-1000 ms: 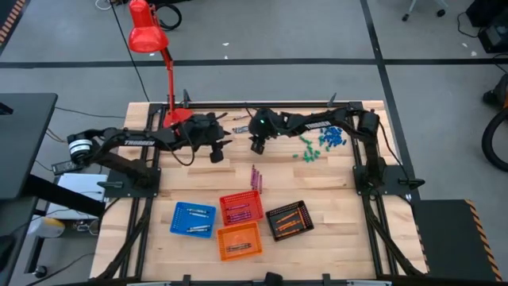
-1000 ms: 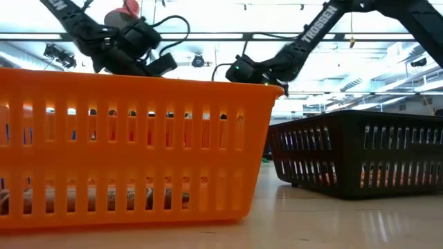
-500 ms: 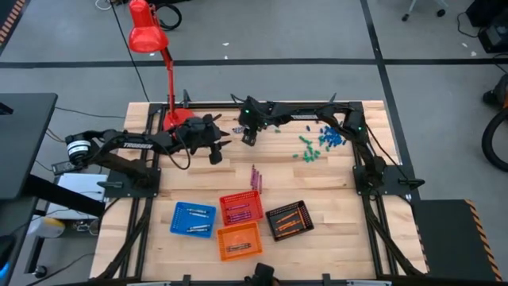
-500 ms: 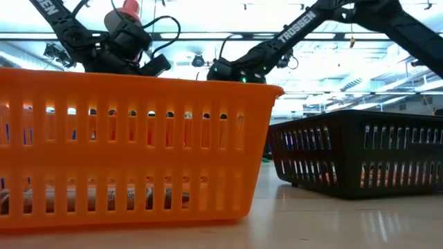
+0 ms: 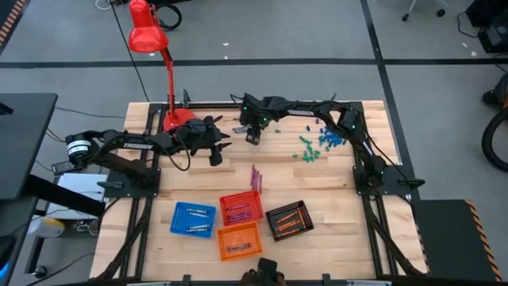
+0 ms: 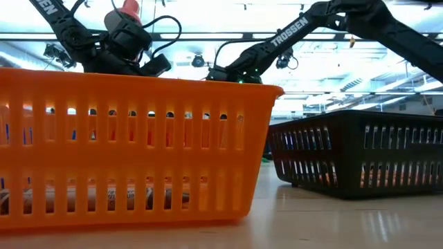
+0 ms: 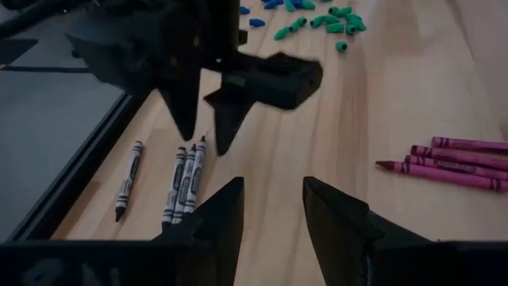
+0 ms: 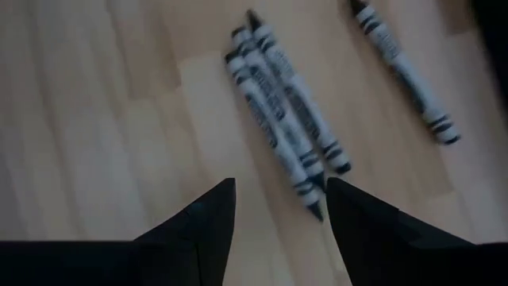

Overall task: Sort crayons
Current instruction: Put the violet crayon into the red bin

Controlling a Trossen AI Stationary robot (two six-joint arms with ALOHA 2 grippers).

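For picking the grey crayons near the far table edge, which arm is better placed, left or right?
Right. The right end effector hangs open directly above the grey crayons. The left end effector, also open, waits to the left of them, left of the right one.

We saw even overhead light on the surface (image 5: 333,187). Ceiling lights glared behind the orange basket (image 6: 131,145) in the low view. The grey crayons (image 8: 282,111) looked motion-blurred; soft shadows elsewhere.
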